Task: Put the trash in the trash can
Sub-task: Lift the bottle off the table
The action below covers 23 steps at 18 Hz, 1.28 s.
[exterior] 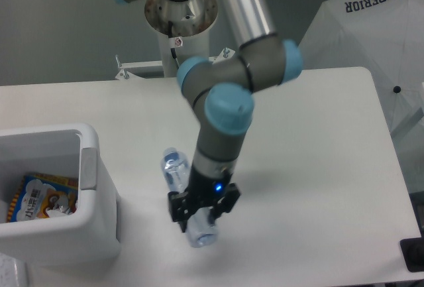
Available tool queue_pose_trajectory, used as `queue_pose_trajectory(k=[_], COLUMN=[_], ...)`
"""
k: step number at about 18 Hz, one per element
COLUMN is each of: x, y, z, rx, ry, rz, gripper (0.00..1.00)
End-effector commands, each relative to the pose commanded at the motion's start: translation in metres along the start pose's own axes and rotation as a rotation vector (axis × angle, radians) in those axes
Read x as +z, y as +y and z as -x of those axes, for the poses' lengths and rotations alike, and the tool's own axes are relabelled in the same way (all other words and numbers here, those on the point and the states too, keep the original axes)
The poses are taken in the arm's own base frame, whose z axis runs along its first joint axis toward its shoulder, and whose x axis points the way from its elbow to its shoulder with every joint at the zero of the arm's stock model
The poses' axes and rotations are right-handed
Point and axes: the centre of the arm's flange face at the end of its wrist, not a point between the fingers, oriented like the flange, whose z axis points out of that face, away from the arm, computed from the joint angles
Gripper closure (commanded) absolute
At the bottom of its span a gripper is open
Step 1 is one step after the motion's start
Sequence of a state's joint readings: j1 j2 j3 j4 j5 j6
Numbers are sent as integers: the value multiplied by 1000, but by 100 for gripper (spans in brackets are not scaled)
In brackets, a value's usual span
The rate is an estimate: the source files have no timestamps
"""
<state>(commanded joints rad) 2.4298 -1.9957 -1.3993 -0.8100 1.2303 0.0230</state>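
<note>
Black two-finger gripper (pixel 201 215) clamped around one clear crushed plastic water bottle (pixel 187 202), pale blue label, lifted off white table (pixel 318 168). Bottle slants from 11 o'clock down to 5 o'clock through jaws. One white boxy plastic trash can (pixel 89 187), grey side strip, sits at bottle's 9 o'clock, well apart, colourful packaging (pixel 40 197) inside. Wrapper not discernible.

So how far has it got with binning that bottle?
Partway. The tool is clamped on the bottle and appears to have raised it off the table. The trash can already holds some colourful packaging. Left: carrying the bottle over the can and releasing it.
</note>
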Motion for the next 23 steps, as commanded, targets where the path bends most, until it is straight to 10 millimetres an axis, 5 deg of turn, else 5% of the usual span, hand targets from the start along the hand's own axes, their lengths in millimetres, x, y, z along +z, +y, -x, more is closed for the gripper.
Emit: queue_pose_trajectory(k=[4, 12, 23], x=[-55, -123, -152], y=[-48, -91, -65], z=[-6, -40, -117], rx=[35, 133, 186], ry=[-11, 56, 238], rz=[-138, -355, -351], gripper=[37, 37, 37])
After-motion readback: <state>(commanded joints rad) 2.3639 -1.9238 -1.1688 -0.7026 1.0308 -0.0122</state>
